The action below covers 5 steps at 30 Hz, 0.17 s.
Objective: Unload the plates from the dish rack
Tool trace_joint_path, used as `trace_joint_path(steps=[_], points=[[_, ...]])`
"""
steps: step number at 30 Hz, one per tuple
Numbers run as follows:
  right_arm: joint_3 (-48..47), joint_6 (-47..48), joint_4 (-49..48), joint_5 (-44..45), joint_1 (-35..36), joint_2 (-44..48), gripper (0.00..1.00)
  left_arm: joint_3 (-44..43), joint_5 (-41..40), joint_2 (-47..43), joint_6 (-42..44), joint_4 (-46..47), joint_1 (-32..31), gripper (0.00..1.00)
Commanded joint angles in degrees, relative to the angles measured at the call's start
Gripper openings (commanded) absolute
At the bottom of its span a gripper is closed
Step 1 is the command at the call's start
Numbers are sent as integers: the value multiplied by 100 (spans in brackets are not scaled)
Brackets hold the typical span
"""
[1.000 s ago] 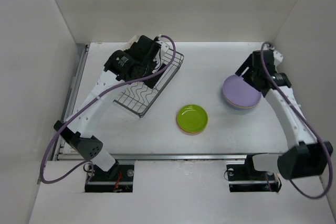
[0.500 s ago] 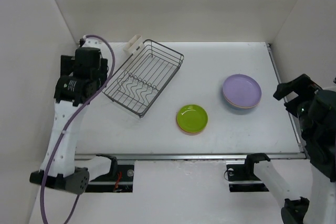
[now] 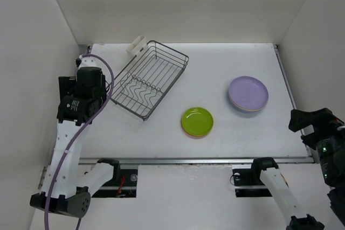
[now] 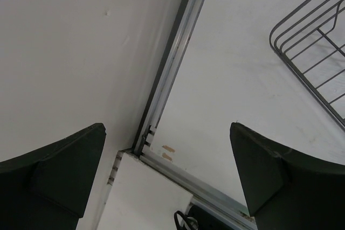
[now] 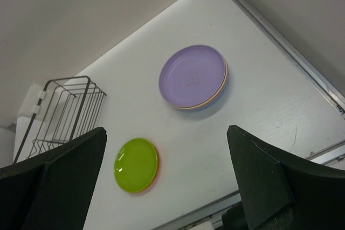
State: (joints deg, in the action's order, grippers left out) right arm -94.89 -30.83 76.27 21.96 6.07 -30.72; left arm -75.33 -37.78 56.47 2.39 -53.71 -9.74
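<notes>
The dish rack (image 3: 148, 79) is a dark wire basket standing at the back left of the table, with no plates in it. Its corner shows in the left wrist view (image 4: 275, 36), and it appears at far left in the right wrist view (image 5: 67, 112). A purple plate (image 3: 248, 93) (image 5: 192, 75) tops a stack at the right. A green plate (image 3: 197, 121) (image 5: 135, 164) lies mid-table on an orange one. My left gripper (image 3: 75, 112) (image 4: 167, 125) hangs open over the table's left edge, holding nothing. My right gripper (image 3: 308, 125) (image 5: 166, 129) is open and holds nothing, off the front right corner.
A small cream box (image 3: 136, 45) sits at the rack's far corner. A metal rail (image 4: 172, 63) runs along the table's left edge against the white wall, and another rail (image 3: 188, 160) runs along the front. White walls close in three sides.
The left arm has swung from over the rack back to the left edge. The right gripper moved away from the purple plate, opened, and pulled back to the front right corner.
</notes>
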Motion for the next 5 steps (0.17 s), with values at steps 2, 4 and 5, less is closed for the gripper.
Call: trace_joint_path(steps=[2, 4, 5], points=[[50, 103, 28, -367, 0, -22, 99, 106, -45, -198, -81, 195, 16, 100], [-11, 156, 28, -367, 0, -22, 99, 106, 16, -198, -81, 195, 16, 100], [-12, 156, 28, -367, 0, -22, 99, 106, 77, -198, -81, 195, 16, 100]])
